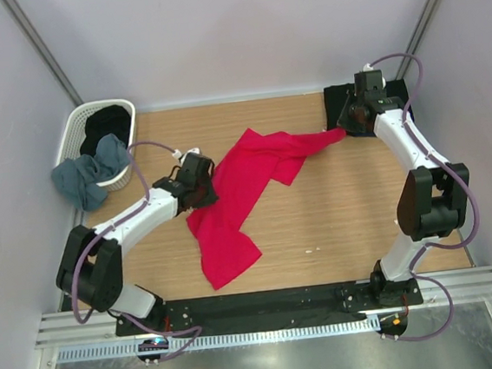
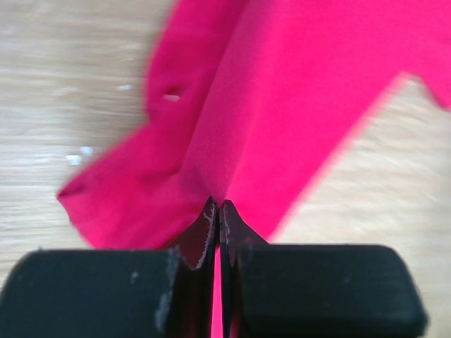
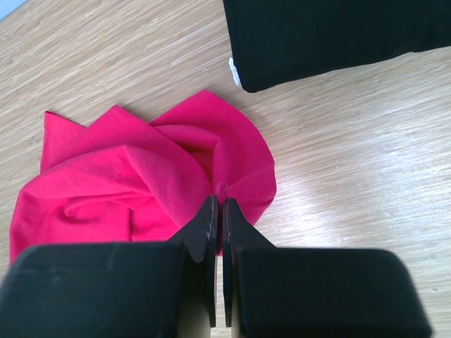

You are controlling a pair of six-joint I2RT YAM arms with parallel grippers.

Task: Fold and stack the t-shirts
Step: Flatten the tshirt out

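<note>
Closest in, the left gripper (image 2: 217, 205) is clamped on a fold at the left edge of the crimson t-shirt (image 1: 238, 194). The right gripper (image 3: 217, 201) pinches its bunched far-right tip. The shirt lies crumpled mid-table (image 1: 345, 218), stretched between them. The right wrist view clearly shows a folded black t-shirt (image 3: 331, 35) just beyond that tip. Well left of the crimson t-shirt, the overhead view shows a white lattice basket (image 1: 69, 136) holding a black shirt (image 1: 107, 122), with a grey-blue shirt (image 1: 88, 175) draped over its rim.

No legible text, brand or number; small white tag (image 3: 234, 71) at corner of folded black cloth t-shirt (image 3: 338, 35) too small to read.
</note>
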